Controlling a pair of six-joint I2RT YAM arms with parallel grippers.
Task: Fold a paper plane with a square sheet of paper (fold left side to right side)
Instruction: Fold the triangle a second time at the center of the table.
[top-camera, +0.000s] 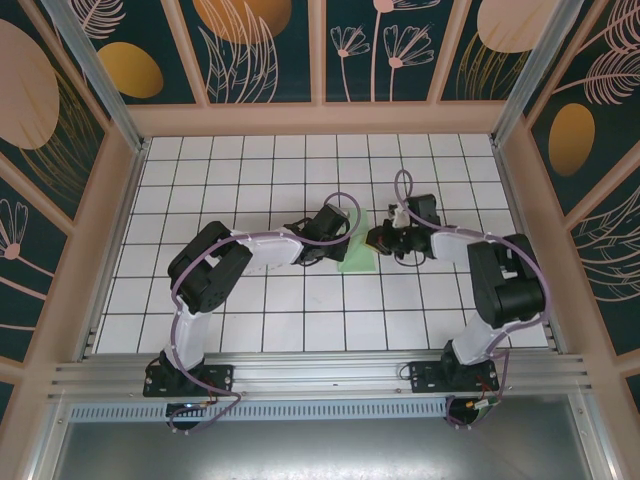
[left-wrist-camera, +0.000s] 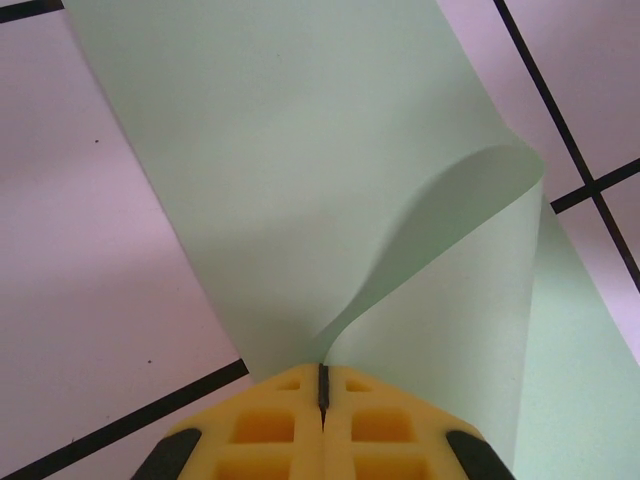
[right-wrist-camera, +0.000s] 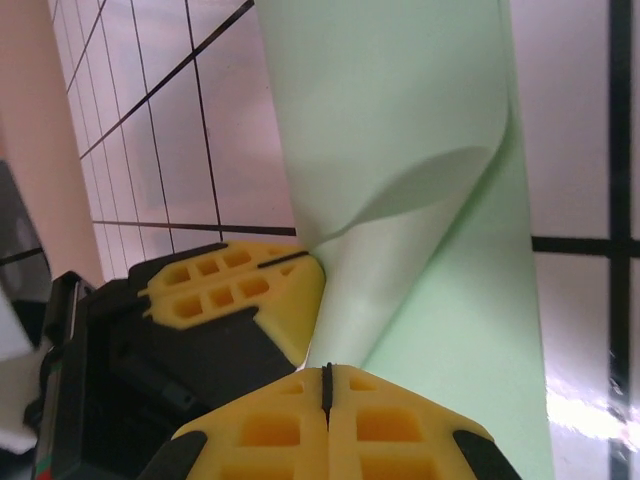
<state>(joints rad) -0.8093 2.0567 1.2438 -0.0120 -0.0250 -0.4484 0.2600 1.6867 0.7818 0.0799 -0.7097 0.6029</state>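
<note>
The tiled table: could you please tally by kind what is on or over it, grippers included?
square sheet of paper, pale green: 1
grippers, yellow-fingered: 2, the left gripper and the right gripper
Total: 3

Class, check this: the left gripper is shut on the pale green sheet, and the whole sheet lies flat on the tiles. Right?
Not flat: the left gripper is shut on the sheet, but one part curls up off the tiles, as the left wrist view shows.
</note>
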